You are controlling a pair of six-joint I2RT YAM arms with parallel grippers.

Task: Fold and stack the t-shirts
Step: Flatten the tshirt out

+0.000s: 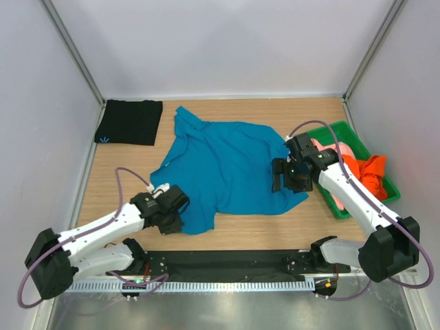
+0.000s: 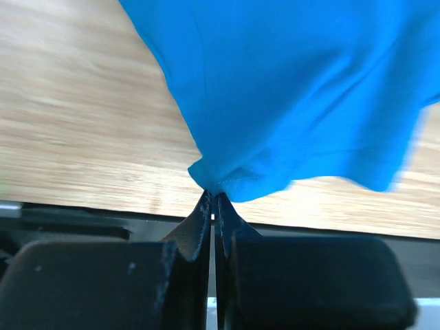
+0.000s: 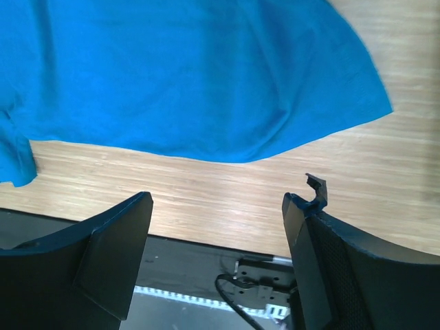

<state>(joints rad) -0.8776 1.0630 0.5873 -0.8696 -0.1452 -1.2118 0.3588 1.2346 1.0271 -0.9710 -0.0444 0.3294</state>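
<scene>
Teal-blue soft cloth t-shirt [image 1: 227, 168], lying rumpled mid-table on the pale wooden tabletop [image 1: 309, 227], near-left hem corner pinched between the closed fingers of the left gripper [image 2: 212, 201], right gripper [image 3: 223, 203] poised wide-open and empty beside the near-right hem, apparently to pull it flat for folding.

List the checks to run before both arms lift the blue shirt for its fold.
1. Near-left corner gripped: left pincer shut on the blue shirt; ok.
2. Right-side grip: right pincer open, nothing between its fingers; not ok.
3. Cloth lying flat: creased and skewed; not ok.
4. Finished pile out of the way: black shirt folded in the far-left corner, apart from the blue one; ok.
5. Waiting laundry contained: orange shirt inside the green tray; ok.
</scene>
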